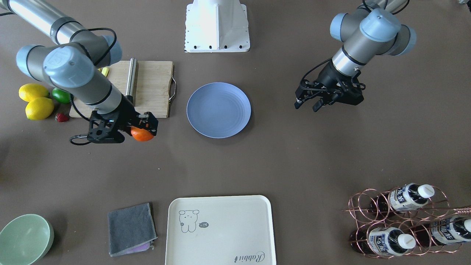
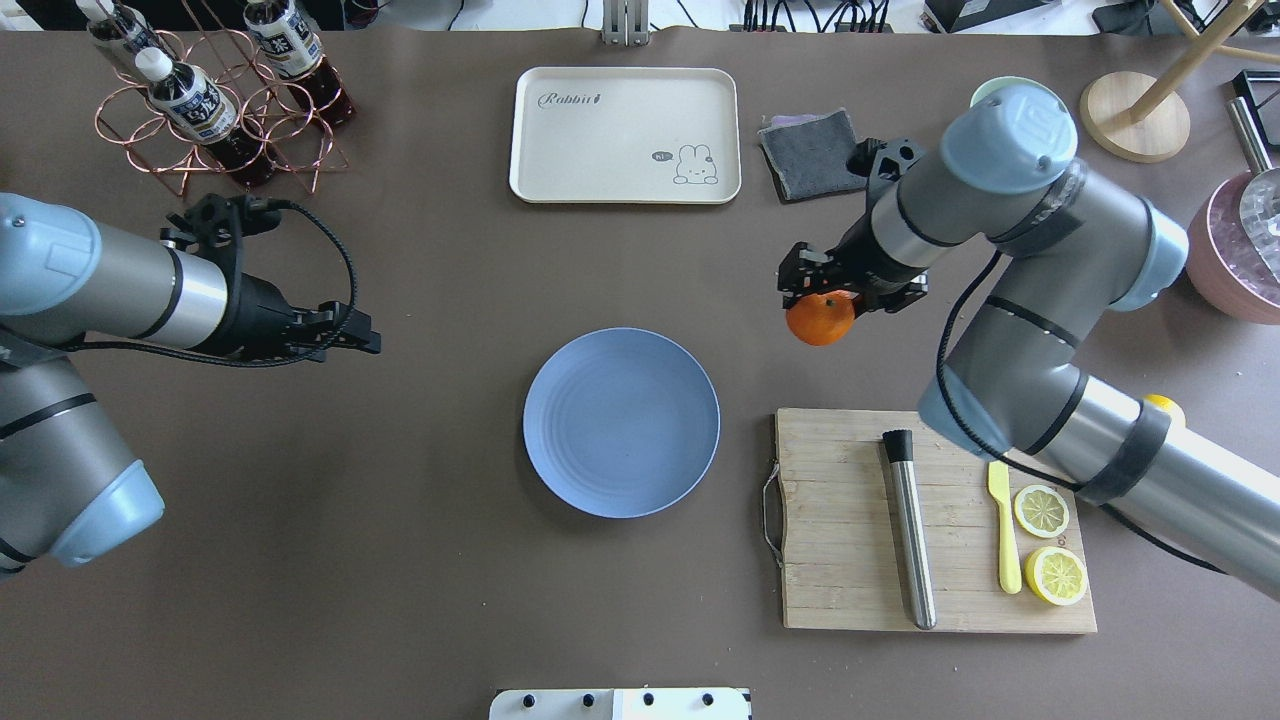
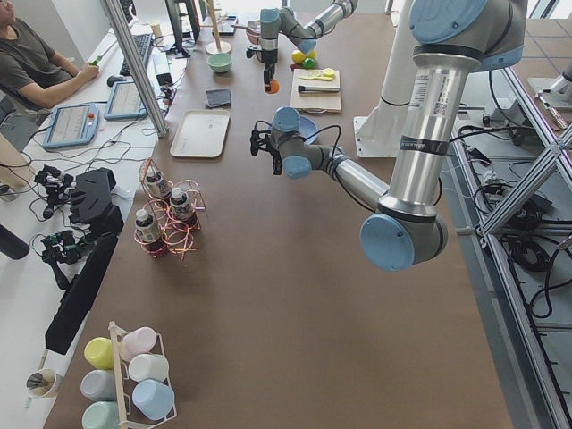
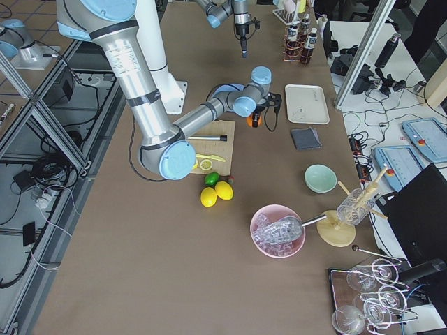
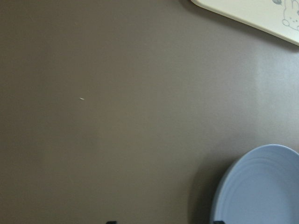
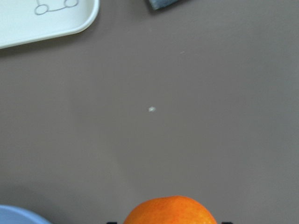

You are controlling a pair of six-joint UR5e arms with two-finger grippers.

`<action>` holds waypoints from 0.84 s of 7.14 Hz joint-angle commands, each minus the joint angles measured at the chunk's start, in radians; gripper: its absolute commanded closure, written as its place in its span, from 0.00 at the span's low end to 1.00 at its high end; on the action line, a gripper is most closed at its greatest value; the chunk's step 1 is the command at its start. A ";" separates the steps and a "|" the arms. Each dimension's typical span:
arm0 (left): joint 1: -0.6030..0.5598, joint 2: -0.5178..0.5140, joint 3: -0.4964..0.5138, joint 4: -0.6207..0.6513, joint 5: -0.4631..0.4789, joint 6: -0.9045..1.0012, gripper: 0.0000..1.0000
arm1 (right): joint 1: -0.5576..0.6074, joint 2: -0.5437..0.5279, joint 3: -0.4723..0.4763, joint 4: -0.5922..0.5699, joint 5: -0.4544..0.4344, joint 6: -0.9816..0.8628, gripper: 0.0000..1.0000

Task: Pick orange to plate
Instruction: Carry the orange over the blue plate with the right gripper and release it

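Holding the orange [image 2: 820, 322] in right gripper [image 2: 828, 300]; left gripper [image 2: 368, 345] splayed (nothing held); carry over plate [image 2: 620, 422] centre, lower before letting go.

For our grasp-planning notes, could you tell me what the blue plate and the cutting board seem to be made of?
The blue plate: likely matte plastic, no glare, faint concentric rings. The cutting board: light wood, perhaps bamboo, showing strip grain.

Even, diffuse light leaves only soft shadows around the plate [image 2: 621, 422], the white robot base [image 1: 217, 25] glares overexposed, and both wrist views look slightly soft.
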 commanded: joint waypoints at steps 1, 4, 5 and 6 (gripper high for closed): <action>-0.095 0.072 0.042 -0.006 -0.041 0.180 0.25 | -0.203 0.154 0.024 -0.145 -0.190 0.213 1.00; -0.114 0.093 0.045 -0.008 -0.041 0.190 0.25 | -0.327 0.225 -0.077 -0.138 -0.318 0.269 1.00; -0.114 0.095 0.044 -0.008 -0.041 0.188 0.24 | -0.331 0.225 -0.078 -0.138 -0.320 0.269 1.00; -0.114 0.093 0.044 -0.008 -0.043 0.188 0.24 | -0.337 0.225 -0.080 -0.138 -0.320 0.267 1.00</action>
